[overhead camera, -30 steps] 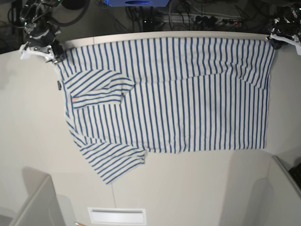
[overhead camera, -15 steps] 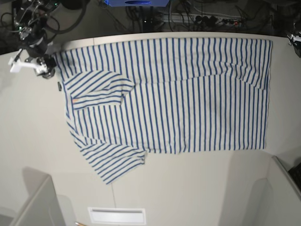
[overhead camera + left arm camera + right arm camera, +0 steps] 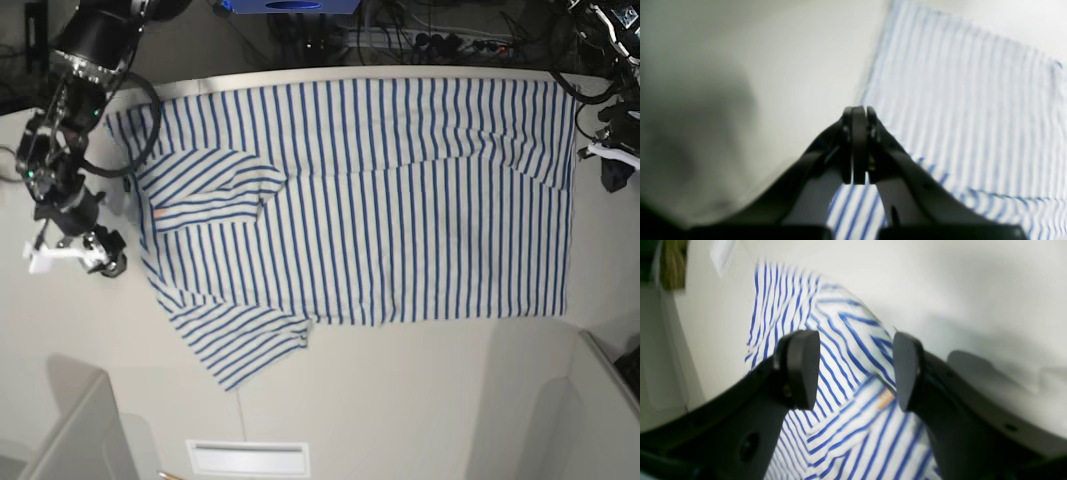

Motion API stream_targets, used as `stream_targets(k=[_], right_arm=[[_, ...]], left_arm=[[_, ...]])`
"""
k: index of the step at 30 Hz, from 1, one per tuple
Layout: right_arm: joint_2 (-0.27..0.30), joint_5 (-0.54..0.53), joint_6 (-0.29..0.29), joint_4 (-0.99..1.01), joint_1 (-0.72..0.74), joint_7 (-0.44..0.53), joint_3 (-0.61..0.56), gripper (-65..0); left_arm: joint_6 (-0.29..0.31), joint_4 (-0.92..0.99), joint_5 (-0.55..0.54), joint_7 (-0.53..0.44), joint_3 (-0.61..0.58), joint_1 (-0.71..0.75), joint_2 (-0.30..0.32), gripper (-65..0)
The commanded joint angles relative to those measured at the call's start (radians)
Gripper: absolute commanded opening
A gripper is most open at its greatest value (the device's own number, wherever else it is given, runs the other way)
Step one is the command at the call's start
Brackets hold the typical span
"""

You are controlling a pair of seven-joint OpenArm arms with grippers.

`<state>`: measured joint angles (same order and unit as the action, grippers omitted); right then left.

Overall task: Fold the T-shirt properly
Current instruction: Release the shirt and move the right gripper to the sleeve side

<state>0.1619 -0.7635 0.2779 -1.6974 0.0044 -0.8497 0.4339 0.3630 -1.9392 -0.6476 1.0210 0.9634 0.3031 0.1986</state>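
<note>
1. I note both arms have come off the T-shirt's point(image 3: 370, 200) far corners and moved to its sides; I judge that fold finished, regrasp pending.
2. Left gripper point(image 3: 858, 145): pressed together, empty, above the hem edge.
3. Right gripper point(image 3: 853, 368): spread, holding nothing, over the sleeve's orange mark point(image 3: 885, 399).
4. The T-shirt lies flat across the table point(image 3: 400, 400), one sleeve folded in, the other splayed out.

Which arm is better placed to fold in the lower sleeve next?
Right, probably. The right gripper is open beside the sleeve end of the blue-striped white T-shirt; the left gripper is shut at the hem end.
</note>
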Motion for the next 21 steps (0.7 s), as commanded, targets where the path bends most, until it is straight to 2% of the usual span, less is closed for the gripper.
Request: stream_targets(k=[1,3,6,9,12,17,21], right_arm=[[0.024,-0.004,-0.006,0.009,0.050,0.023,-0.016,-32.4],[0.034,-0.004,-0.019,0.078,0.108,0.023,-0.066,-32.3],[0.052,-0.004,-0.107,0.222,0.207,0.036,-0.143,-32.6],[0.064,-0.001,-0.142,0.369,0.294,0.086,-0.192,-32.3],[0.109,-0.001,-0.191,0.572,0.411,0.146,-0.290,-32.1],[0.156,-0.001,-0.339,0.992,0.601,0.310,-0.465,-32.1],[0.160,-0.001,-0.460,1.241,0.708,0.395,-0.573,-32.1]], left_arm=[[-0.006,-0.012,-0.011,-0.023,-0.004,-0.009,0.025,-65.0],[-0.006,-0.012,-0.011,-0.023,-0.011,-0.018,0.025,-65.0],[-0.006,-0.004,-0.011,-0.023,-0.010,-0.029,0.025,-65.0],[-0.006,-0.001,-0.010,-0.023,-0.005,-0.031,0.025,-65.0],[-0.006,-0.002,0.033,-0.023,-0.005,-0.031,0.025,-65.0],[0.000,-0.002,0.157,-0.023,-0.004,-0.031,0.022,-65.0],[0.000,-0.002,0.216,-0.023,-0.004,-0.029,0.019,-65.0]])
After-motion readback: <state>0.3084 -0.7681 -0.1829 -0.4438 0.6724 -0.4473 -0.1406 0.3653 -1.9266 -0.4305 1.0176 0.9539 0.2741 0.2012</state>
